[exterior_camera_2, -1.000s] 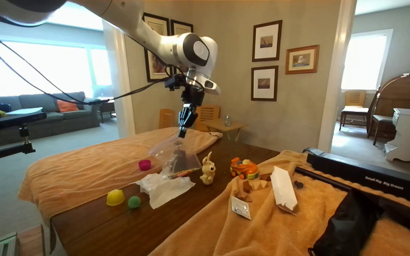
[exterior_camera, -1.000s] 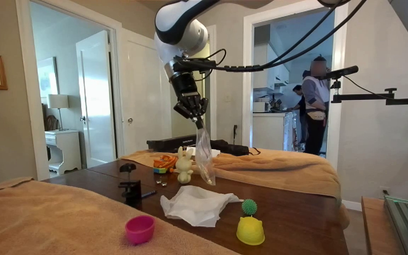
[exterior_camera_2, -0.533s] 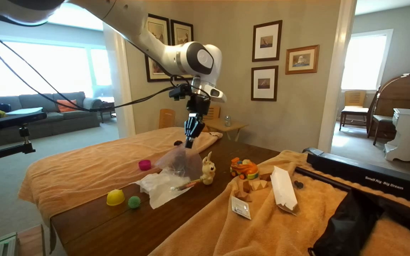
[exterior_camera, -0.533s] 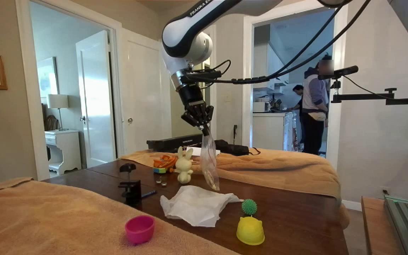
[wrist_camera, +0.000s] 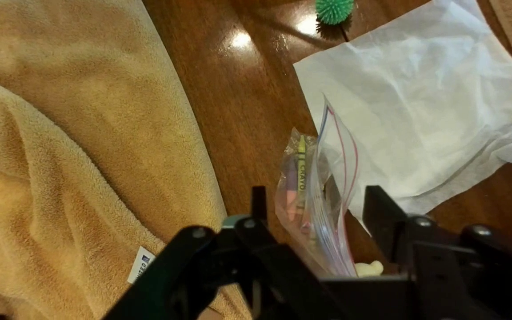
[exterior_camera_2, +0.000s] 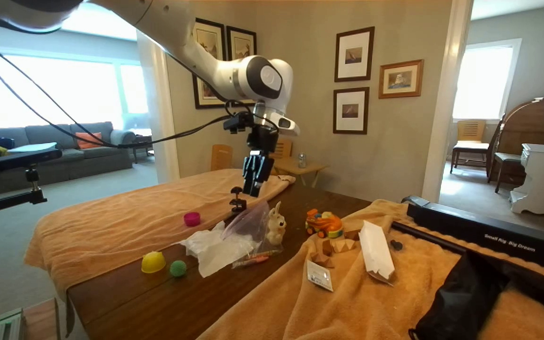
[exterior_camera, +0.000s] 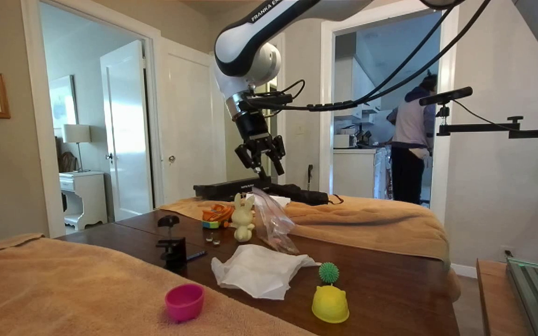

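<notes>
"FRANKA" on arm (exterior_camera: 250,46); "CRAYO" on yellow crayon (wrist_camera: 301,173); "NITED" on tag (wrist_camera: 141,265); "Small Rig-Big Dream" on box (exterior_camera_2: 482,235).

Dark wooden table (exterior_camera: 390,289), partly covered by an orange towel (exterior_camera: 73,289) along one side and a second towel (exterior_camera: 367,224) opposite. On the wood: a crumpled white paper sheet (exterior_camera: 260,271); beside it, a clear bag (exterior_camera: 274,225) of crayons (wrist_camera: 301,178) and an upright toy rabbit (exterior_camera: 242,219); a green spiky ball (exterior_camera: 329,273) near a yellow cup (exterior_camera: 330,305); a clamp (exterior_camera: 174,253).

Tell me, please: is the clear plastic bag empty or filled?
Not empty: in the wrist view, crayons show inside the clear plastic bag.
</notes>
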Controlling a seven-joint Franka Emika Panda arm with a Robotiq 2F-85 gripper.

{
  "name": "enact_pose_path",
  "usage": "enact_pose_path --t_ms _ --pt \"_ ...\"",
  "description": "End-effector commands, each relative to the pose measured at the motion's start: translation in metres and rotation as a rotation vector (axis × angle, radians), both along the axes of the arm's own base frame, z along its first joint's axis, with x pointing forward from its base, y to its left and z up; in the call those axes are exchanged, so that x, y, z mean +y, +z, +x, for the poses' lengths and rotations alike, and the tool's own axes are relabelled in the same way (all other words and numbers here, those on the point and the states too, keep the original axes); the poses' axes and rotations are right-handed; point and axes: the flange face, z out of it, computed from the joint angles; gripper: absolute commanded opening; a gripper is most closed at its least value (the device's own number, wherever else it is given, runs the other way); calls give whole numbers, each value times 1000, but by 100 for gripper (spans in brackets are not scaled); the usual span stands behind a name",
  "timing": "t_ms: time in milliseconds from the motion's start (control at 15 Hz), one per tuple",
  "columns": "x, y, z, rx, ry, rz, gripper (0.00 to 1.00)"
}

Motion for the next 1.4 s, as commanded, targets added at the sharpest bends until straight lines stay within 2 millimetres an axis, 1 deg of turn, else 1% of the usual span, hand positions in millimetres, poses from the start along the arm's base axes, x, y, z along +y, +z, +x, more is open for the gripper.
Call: enact_pose_path --t_ms 0,67,133,200,333,400,533,600,800,1067,1200,1267,1333 --pt "8 22 -8 -49 60 7 90" --pt "14 32 -7 -83 85 18 98" --pt "23 46 -3 -136 130 32 99" --pt "28 55 5 -167 160 32 100" --pt "38 65 21 -239 229 75 100" --pt "41 64 30 -261 277 92 100" --pt "46 62 41 -299 368 146 100" --pt "44 66 26 -270 288 109 100" --pt "46 59 34 -284 344 126 100" --pt "46 58 36 -284 348 127 100" --pt "52 52 38 -286 435 164 100" --pt "54 44 44 -298 519 167 100" --pt "58 40 47 -314 552 207 100"
